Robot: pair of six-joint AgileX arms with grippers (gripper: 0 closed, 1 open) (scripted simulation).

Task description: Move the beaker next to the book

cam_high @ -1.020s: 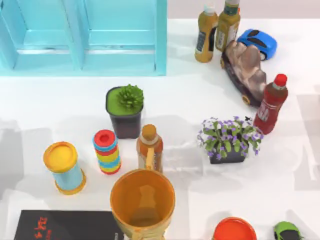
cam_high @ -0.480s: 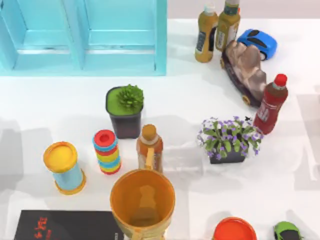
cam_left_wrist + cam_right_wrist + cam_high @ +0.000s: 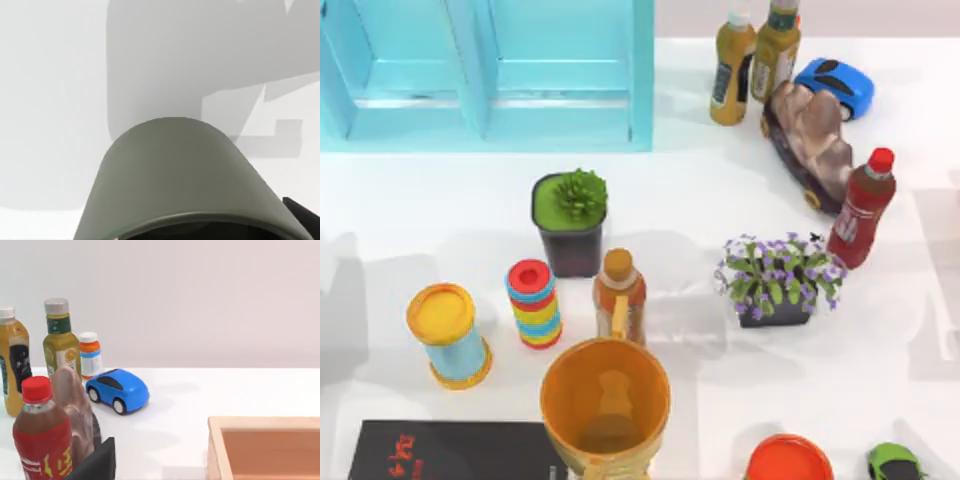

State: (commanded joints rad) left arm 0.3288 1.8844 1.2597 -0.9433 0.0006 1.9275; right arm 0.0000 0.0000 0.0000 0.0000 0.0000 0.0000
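**Inspector A:** We find an orange mug at the lower centre of the top view. It stands upright on the bench (image 3: 880,340) with its open mouth facing up.

**Inspector B:** Agreed. The book (image 3: 455,452) lies flat at the lower left, cut by the frame edge. Its right end sits just beside the mug's lower left wall, and we cannot tell whether the two touch.

**Inspector A:** Just above the mug stands an orange-capped bottle (image 3: 619,297). To its left are a striped pot (image 3: 533,303) and a yellow-lidded can (image 3: 448,335). All three are apart from the book.

**Inspector B:** We cannot tell whether the left gripper or the right gripper is open or closed. In the left wrist view, a grey rounded shape (image 3: 185,175) sits at the lower centre, over white bench surface. It is the beaker.

**Inspector A:** The right wrist view shows a blue toy car (image 3: 118,389) at centre left and a wooden box (image 3: 265,445) at lower right. A dark wedge (image 3: 97,460) sits at the lower left, and we cannot identify that.
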